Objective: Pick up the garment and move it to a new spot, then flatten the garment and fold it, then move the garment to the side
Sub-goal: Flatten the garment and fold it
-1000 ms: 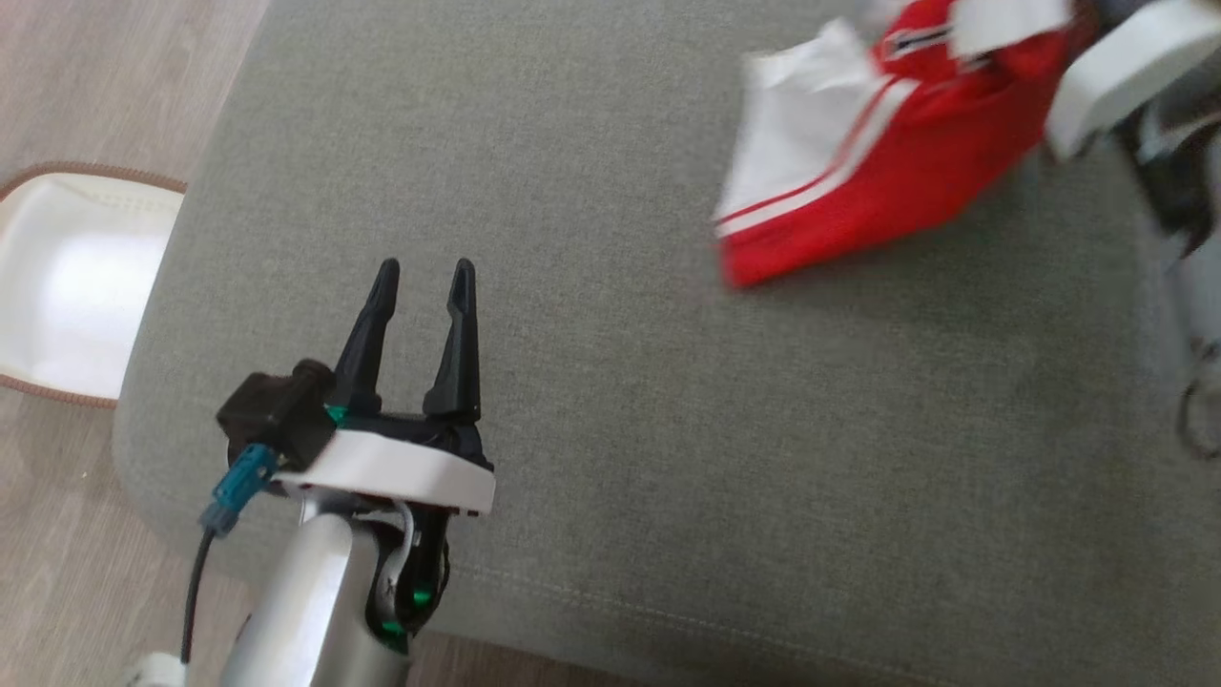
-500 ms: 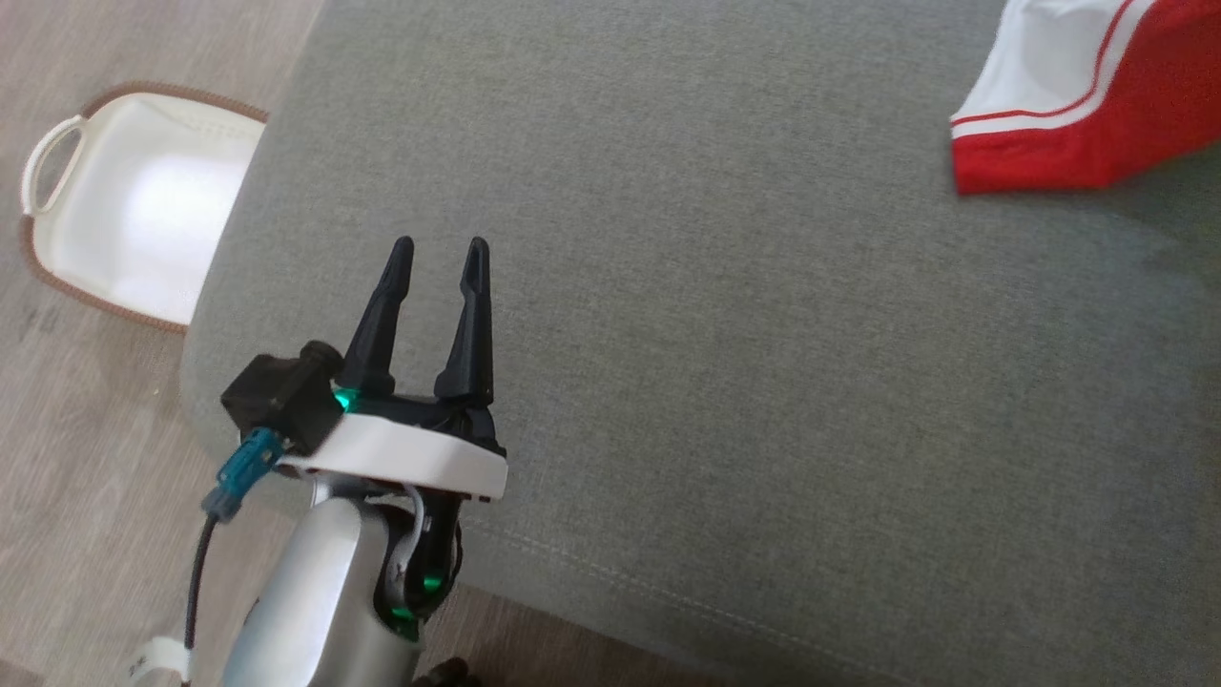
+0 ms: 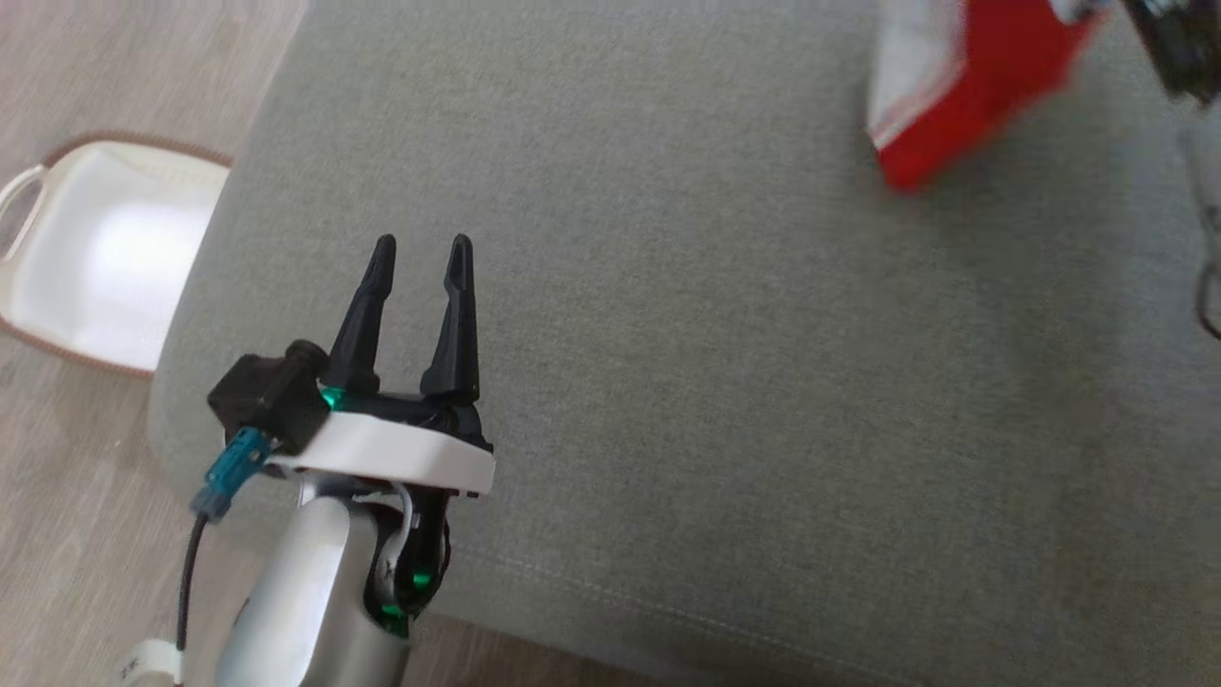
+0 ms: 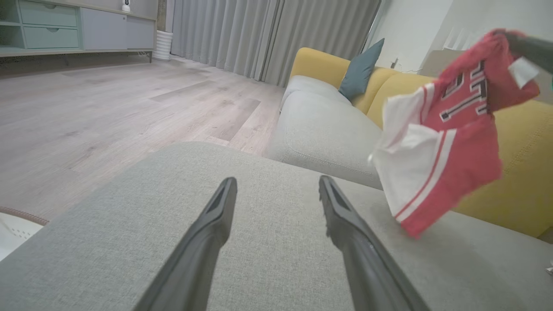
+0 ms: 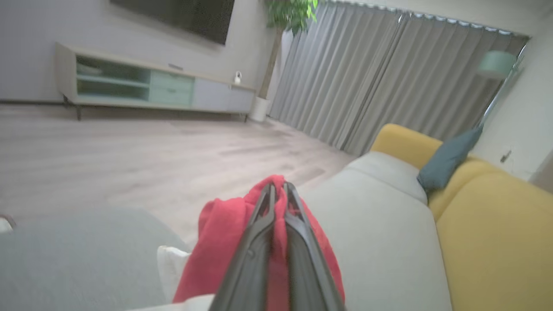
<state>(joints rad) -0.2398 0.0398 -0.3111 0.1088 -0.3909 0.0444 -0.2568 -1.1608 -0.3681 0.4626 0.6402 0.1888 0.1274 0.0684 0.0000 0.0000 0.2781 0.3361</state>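
The garment (image 3: 963, 86), a red and white jersey with striped trim, hangs in the air over the far right of the grey ottoman (image 3: 715, 401). In the left wrist view the garment (image 4: 445, 142) dangles clear of the cushion, printed digits showing. My right gripper (image 5: 276, 192) is shut on the red cloth (image 5: 216, 250), which drapes down both sides of its fingers. Over the ottoman's near left part, my left gripper (image 3: 420, 250) stands open and holds nothing; its fingers (image 4: 220, 207) point across the bare grey fabric.
A white basket (image 3: 105, 258) with a brown rim sits on the wood floor left of the ottoman. Beyond the ottoman stand a pale grey seat (image 4: 324, 129), a yellow sofa (image 4: 518, 164) and a teal cushion (image 4: 360, 69). Curtains and a low cabinet line the far walls.
The head camera has swung about, shifting the whole picture. The garment now hangs as a narrower bundle at the upper right, held up by the right gripper. The left gripper stays open.
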